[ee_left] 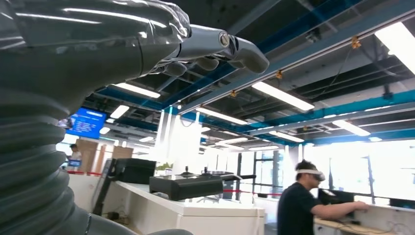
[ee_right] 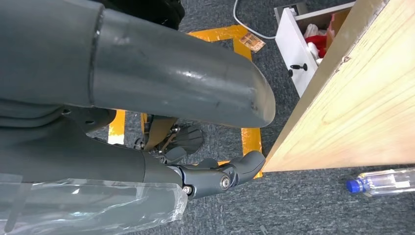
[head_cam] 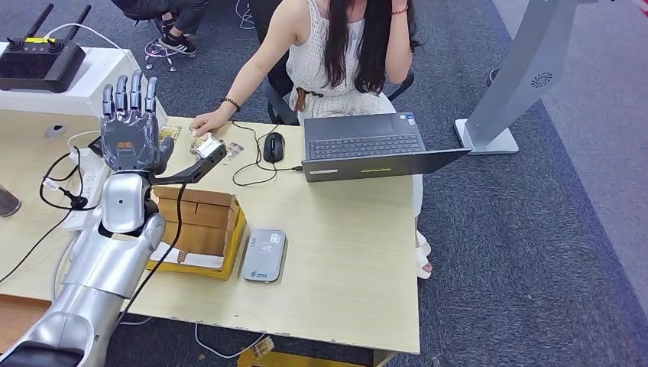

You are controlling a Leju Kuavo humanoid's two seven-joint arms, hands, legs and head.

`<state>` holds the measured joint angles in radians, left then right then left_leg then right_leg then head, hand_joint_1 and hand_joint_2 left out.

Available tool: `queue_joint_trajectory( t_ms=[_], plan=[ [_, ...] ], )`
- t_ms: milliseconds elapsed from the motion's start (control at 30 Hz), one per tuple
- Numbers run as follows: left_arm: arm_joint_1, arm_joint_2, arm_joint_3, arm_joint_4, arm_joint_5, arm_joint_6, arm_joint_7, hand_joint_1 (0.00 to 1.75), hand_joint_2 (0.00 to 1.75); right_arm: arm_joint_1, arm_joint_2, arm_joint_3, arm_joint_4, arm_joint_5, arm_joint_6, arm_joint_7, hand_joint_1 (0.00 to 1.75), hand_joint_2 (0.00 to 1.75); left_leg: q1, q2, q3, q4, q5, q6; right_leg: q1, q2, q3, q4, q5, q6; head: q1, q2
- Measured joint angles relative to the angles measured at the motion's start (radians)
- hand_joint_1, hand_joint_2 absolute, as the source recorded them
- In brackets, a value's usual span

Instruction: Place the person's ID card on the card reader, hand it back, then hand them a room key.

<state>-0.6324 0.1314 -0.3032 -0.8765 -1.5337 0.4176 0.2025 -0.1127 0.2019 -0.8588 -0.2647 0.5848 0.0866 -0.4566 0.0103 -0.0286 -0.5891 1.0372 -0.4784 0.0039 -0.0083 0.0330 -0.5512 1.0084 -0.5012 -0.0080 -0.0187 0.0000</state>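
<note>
My left hand [head_cam: 130,126] is raised above the table's left side, fingers pointing forward, nearly level, and spread, thumb out toward the person; it holds nothing. In the left wrist view its fingers [ee_left: 215,49] point to the right, nearly level, bare. The person's hand [head_cam: 205,122] rests on the table just beyond my thumb, beside small cards [head_cam: 208,143]; I cannot tell which is the ID card. The grey card reader [head_cam: 264,254] lies flat near the front edge, with nothing on it. My right hand [ee_right: 215,178] hangs beside the table edge [ee_right: 342,112] over the carpet, fingers loosely bent, holding nothing.
An open cardboard box [head_cam: 200,222] stands just left of the reader, under my left forearm. A laptop [head_cam: 367,145] and a mouse [head_cam: 273,146] sit in front of the seated person. Cables and a power strip [head_cam: 84,195] lie at the left. A water bottle [ee_right: 381,182] lies on the floor.
</note>
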Motion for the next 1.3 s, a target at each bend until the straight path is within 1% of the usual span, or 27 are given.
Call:
queue_joint_trajectory(
  t_ms=[33,100,167,267,333,367,400,467,500,533,567,600,667,733,800,900,933,967,1033,1067,1100,1167,1200,1233,1300],
  plan=[
    [0.035,-0.002,0.011,-0.043,0.008,0.013,-0.037,0.0,1.75,0.003,0.0,-0.002,0.0,-0.01,0.001,-0.006,0.0,0.0,0.0,0.0,0.0,0.0,0.0,0.0,0.0,0.0,0.0,0.0,0.0,0.0,0.0,0.0],
    [0.135,-0.004,0.038,-0.164,0.041,0.039,-0.114,0.0,1.75,0.011,0.0,-0.009,0.0,-0.035,0.002,-0.022,0.0,0.0,-0.001,0.002,0.0,0.0,-0.002,0.001,-0.001,0.002,0.0,0.0,-0.001,0.0,0.0,0.0],
    [0.272,0.003,0.071,-0.316,0.09,0.076,-0.181,0.0,1.75,0.023,0.0,-0.023,0.0,-0.061,0.005,-0.042,0.0,0.0,-0.001,0.006,0.001,-0.001,-0.004,0.001,-0.001,0.006,0.0,0.0,-0.002,0.0,0.0,0.0],
    [0.49,0.019,0.145,-0.534,0.185,0.172,-0.281,0.0,1.75,0.045,-0.004,-0.051,0.0,-0.097,0.011,-0.07,0.0,0.0,-0.001,0.01,0.002,-0.001,-0.008,0.001,-0.001,0.009,0.0,0.0,-0.005,0.001,0.0,0.0],
    [0.638,0.02,0.221,-0.665,0.281,0.235,-0.368,0.0,1.75,0.056,-0.008,-0.072,0.0,-0.112,0.016,-0.084,0.0,0.0,-0.001,0.011,0.002,-0.001,-0.01,0.001,-0.001,0.01,0.0,-0.001,-0.006,0.001,0.0,0.0],
    [0.707,0.014,0.271,-0.727,0.351,0.252,-0.426,0.0,1.75,0.06,-0.009,-0.083,-0.001,-0.116,0.017,-0.089,0.0,0.0,-0.001,0.011,0.002,-0.001,-0.011,0.001,-0.001,0.01,0.0,-0.001,-0.007,0.001,0.0,0.0],
    [0.769,0.002,0.331,-0.785,0.432,0.252,-0.498,0.0,1.75,0.063,-0.01,-0.093,-0.001,-0.119,0.017,-0.092,0.0,0.0,-0.001,0.011,0.002,-0.001,-0.011,0.001,-0.001,0.01,0.0,-0.001,-0.008,0.001,0.0,0.0],
    [0.859,-0.046,0.47,-0.88,0.586,0.197,-0.67,0.0,1.75,0.067,-0.012,-0.112,-0.002,-0.119,0.014,-0.096,0.0,0.0,-0.001,0.009,0.002,-0.001,-0.011,0.001,-0.001,0.008,0.0,-0.001,-0.009,0.002,0.0,0.0],
    [0.886,-0.073,0.537,-0.914,0.634,0.158,-0.746,0.0,1.75,0.068,-0.012,-0.12,-0.002,-0.117,0.013,-0.098,0.0,0.0,-0.001,0.008,0.002,-0.001,-0.011,0.001,-0.001,0.007,0.0,-0.001,-0.009,0.002,0.0,0.0],
    [0.903,-0.1,0.593,-0.94,0.659,0.121,-0.804,0.0,1.75,0.068,-0.013,-0.125,-0.002,-0.115,0.012,-0.099,0.0,0.0,-0.001,0.007,0.002,-0.001,-0.011,0.001,-0.001,0.006,0.0,-0.001,-0.009,0.002,0.0,0.0],
    [0.915,-0.124,0.647,-0.962,0.668,0.09,-0.846,0.0,1.75,0.068,-0.013,-0.13,-0.002,-0.114,0.012,-0.1,0.0,0.0,-0.001,0.007,0.002,-0.001,-0.011,0.001,-0.001,0.006,0.0,-0.001,-0.009,0.002,0.0,0.0],
    [0.924,-0.145,0.691,-0.981,0.667,0.072,-0.869,0.0,1.75,0.067,-0.013,-0.134,-0.002,-0.114,0.013,-0.1,0.0,0.0,-0.001,0.007,0.002,-0.001,-0.011,0.002,-0.001,0.006,0.001,-0.001,-0.009,0.002,0.0,0.0],
    [0.938,-0.187,0.777,-1.018,0.659,0.049,-0.893,0.0,1.75,0.067,-0.013,-0.143,-0.004,-0.113,0.013,-0.101,0.0,0.0,-0.001,0.006,0.002,-0.001,-0.011,0.002,-0.001,0.004,0.001,-0.001,-0.009,0.002,0.0,0.0],
    [0.944,-0.222,0.835,-1.043,0.655,0.042,-0.897,0.0,1.75,0.066,-0.013,-0.151,-0.005,-0.112,0.012,-0.102,0.0,0.0,-0.001,0.004,0.003,-0.001,-0.01,0.002,-0.001,0.003,0.003,-0.001,-0.009,0.002,0.0,0.0],
    [0.947,-0.243,0.864,-1.054,0.661,0.038,-0.898,0.0,1.75,0.066,-0.013,-0.156,-0.005,-0.112,0.01,-0.103,0.0,0.0,-0.001,0.004,0.003,-0.001,-0.01,0.002,-0.001,0.002,0.004,-0.001,-0.008,0.002,0.0,0.0],
    [0.949,-0.248,0.872,-1.058,0.666,0.037,-0.898,0.0,1.75,0.066,-0.013,-0.157,-0.005,-0.112,0.009,-0.103,0.0,0.0,-0.001,0.004,0.003,-0.001,-0.01,0.002,-0.001,0.002,0.004,-0.001,-0.008,0.002,0.0,0.0],
    [0.953,-0.258,0.883,-1.061,0.694,0.02,-0.899,0.0,1.75,0.066,-0.013,-0.16,-0.005,-0.113,0.006,-0.102,0.0,0.44,-0.001,0.004,0.004,-0.001,-0.01,0.002,-0.001,0.002,0.004,-0.001,-0.008,0.002,0.0,0.0],
    [0.947,-0.279,0.915,-1.05,0.768,-0.045,-0.898,0.0,1.75,0.066,-0.013,-0.167,-0.005,-0.113,0.001,-0.097,0.0,0.87,-0.001,0.003,0.004,-0.001,-0.01,0.002,-0.001,0.001,0.004,-0.001,-0.008,0.002,0.0,0.0],
    [0.902,-0.323,1.02,-0.952,0.936,-0.242,-0.884,0.0,1.75,0.066,-0.013,-0.183,-0.004,-0.102,-0.029,-0.07,0.0,1.75,-0.002,0.0,0.005,-0.001,-0.01,0.003,-0.001,-0.001,0.005,-0.001,-0.008,0.002,0.0,0.0],
    [0.864,-0.333,1.08,-0.854,0.989,-0.335,-0.874,0.0,1.75,0.066,-0.013,-0.188,-0.003,-0.092,-0.052,-0.045,0.0,1.75,-0.002,0.0,0.005,-0.001,-0.01,0.003,-0.001,-0.002,0.006,-0.001,-0.008,0.002,0.0,0.0],
    [0.826,-0.325,1.129,-0.737,0.994,-0.382,-0.865,0.0,1.75,0.064,-0.013,-0.19,-0.001,-0.079,-0.081,-0.016,0.0,1.75,-0.002,0.0,0.006,-0.001,-0.01,0.003,-0.001,-0.002,0.006,-0.001,-0.008,0.002,0.0,0.0],
    [0.761,-0.293,1.213,-0.47,0.971,-0.402,-0.85,0.0,1.75,0.062,-0.013,-0.192,0.007,-0.056,-0.142,0.06,0.0,1.75,-0.001,0.001,0.007,-0.002,-0.009,0.002,-0.001,0.0,0.007,-0.001,-0.008,0.002,-0.001,0.0],
    [0.733,-0.273,1.25,-0.324,0.959,-0.395,-0.826,0.0,1.31,0.061,-0.013,-0.193,0.013,-0.045,-0.171,0.112,0.0,1.75,-0.001,0.001,0.007,-0.002,-0.009,0.001,-0.001,0.0,0.007,-0.001,-0.008,0.002,-0.002,0.0],
    [0.709,-0.258,1.281,-0.189,0.947,-0.386,-0.791,0.0,1.31,0.06,-0.013,-0.194,0.019,-0.035,-0.197,0.166,0.0,1.75,-0.001,0.001,0.007,-0.002,-0.009,0.001,-0.001,0.0,0.007,-0.001,-0.008,0.002,-0.002,0.0],
    [0.675,-0.241,1.328,0.046,0.927,-0.368,-0.685,0.0,1.31,0.059,-0.012,-0.195,0.032,-0.014,-0.235,0.275,0.0,1.75,-0.001,0.0,0.006,-0.002,-0.009,0.001,-0.001,0.0,0.006,-0.001,-0.008,0.002,-0.002,0.0]
  ],
)
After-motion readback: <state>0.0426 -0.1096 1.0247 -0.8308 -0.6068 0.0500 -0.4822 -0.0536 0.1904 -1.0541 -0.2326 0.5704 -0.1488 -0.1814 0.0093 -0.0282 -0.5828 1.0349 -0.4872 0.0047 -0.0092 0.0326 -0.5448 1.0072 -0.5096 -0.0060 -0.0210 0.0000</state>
